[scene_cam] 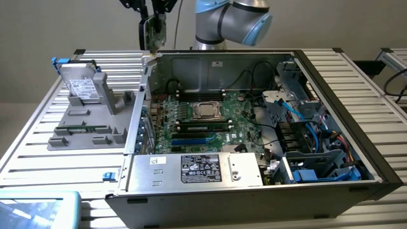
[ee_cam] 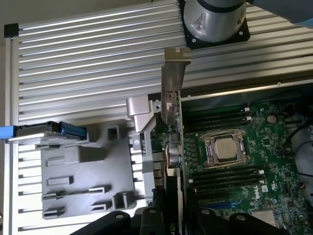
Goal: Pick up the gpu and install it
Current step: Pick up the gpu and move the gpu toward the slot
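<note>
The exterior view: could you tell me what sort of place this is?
Likely a robotics lab bench: an open computer case on a slatted aluminium table, a grey parts fixture beside it, the claw holding the gpu.

The gpu [scene_cam: 154, 32], clamped in my matt black pincer [scene_cam: 154, 16], is green circuit board with a bare silver metal bracket [ee_cam: 174, 73]. The table [scene_cam: 356, 71] is ribbed pale metal with a dull sheen. In the exterior view, at 9 o'clock from the case [scene_cam: 203, 69], the holder [scene_cam: 89, 131] is matt grey plastic. The hard drive [scene_cam: 81, 87] standing in it is silver metal with a white paper label. The case is grey sheet metal inside and matt black outside. The motherboard [scene_cam: 197, 126] is green, and its processor lid [scene_cam: 207, 110] is shiny metal.
</note>
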`<act>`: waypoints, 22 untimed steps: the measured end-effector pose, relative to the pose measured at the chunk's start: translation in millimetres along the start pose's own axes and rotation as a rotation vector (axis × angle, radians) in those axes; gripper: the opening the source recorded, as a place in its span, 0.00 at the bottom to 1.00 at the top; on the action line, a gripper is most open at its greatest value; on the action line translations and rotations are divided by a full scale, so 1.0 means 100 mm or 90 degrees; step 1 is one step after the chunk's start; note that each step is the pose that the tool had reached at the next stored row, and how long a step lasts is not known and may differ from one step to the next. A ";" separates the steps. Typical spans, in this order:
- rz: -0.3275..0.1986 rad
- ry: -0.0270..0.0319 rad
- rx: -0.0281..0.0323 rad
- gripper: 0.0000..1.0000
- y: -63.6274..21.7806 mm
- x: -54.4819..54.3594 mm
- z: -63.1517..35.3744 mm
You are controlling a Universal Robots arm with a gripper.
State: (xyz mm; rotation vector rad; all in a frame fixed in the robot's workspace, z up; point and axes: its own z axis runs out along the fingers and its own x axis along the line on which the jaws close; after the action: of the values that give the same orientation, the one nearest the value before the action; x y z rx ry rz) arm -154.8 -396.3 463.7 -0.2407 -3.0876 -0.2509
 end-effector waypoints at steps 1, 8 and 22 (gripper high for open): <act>0.000 0.0009 0.0001 0.29 0.006 -0.04 -0.001; 0.002 0.0095 0.0015 0.29 0.020 -0.33 -0.012; 0.002 0.0242 0.0039 0.28 -0.065 -0.80 -0.013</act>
State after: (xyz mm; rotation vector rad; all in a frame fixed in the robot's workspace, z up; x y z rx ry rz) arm -76.6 -415.0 460.2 -0.2379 -3.0496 -0.2428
